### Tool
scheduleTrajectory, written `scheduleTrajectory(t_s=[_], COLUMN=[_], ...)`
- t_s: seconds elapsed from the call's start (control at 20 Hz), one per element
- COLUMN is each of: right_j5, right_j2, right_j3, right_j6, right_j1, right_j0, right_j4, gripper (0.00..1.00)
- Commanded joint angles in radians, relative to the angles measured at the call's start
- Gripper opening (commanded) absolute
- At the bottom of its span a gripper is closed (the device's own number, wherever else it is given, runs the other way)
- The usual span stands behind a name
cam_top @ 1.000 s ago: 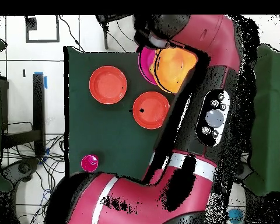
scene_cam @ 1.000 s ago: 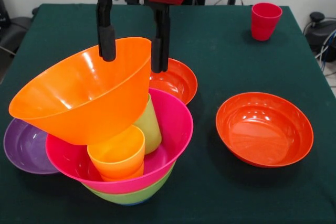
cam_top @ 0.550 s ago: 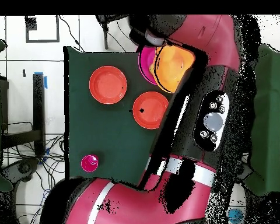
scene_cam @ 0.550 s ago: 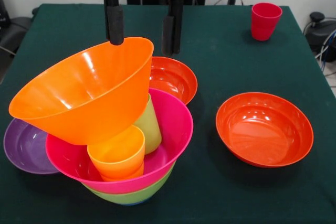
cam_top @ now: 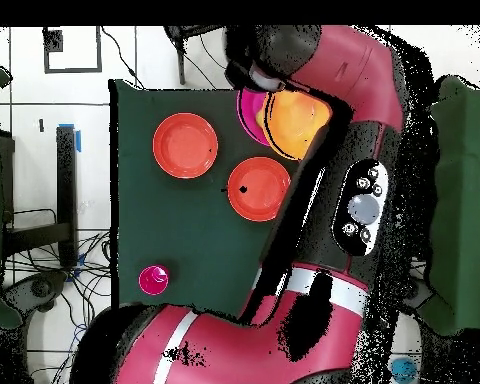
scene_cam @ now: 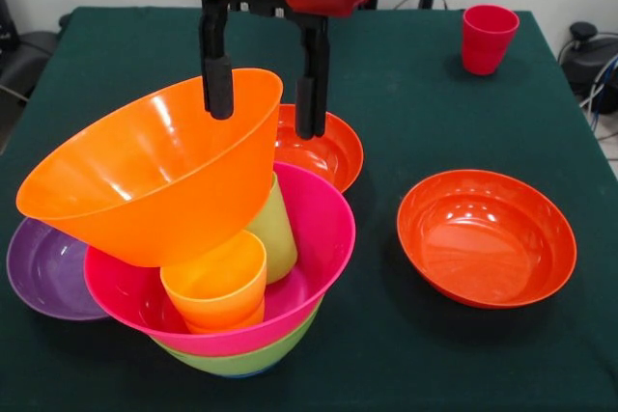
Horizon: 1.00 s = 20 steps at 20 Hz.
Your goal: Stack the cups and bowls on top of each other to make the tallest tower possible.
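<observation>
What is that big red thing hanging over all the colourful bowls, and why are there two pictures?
The red thing is a robot arm. Its tool has two black fingers, open in the air above the bowls. One picture looks across the green table; the other looks straight down from above. The orange bowl leans on a yellow-orange cup and a green cup inside the magenta bowl. Two red-orange bowls, a purple bowl and a red cup sit apart.
</observation>
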Motion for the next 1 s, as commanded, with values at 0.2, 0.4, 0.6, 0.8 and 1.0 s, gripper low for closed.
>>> scheduleTrajectory(t_s=[0.2,0.4,0.6,0.8,1.0], right_j5=[-0.042,-0.049,-0.043,-0.046,-0.061], right_j2=[0.153,0.159,0.166,0.175,0.19], right_j3=[0.172,0.184,0.169,0.172,0.167], right_j6=[-0.154,-0.153,-0.157,-0.169,-0.18], right_j1=[0.001,-0.005,0.002,0.001,0.014], right_j0=[-0.018,-0.022,-0.029,-0.039,-0.052], right_j4=[-0.1,-0.105,-0.108,-0.113,-0.12], gripper=[1.0,1.0,1.0,1.0,1.0])
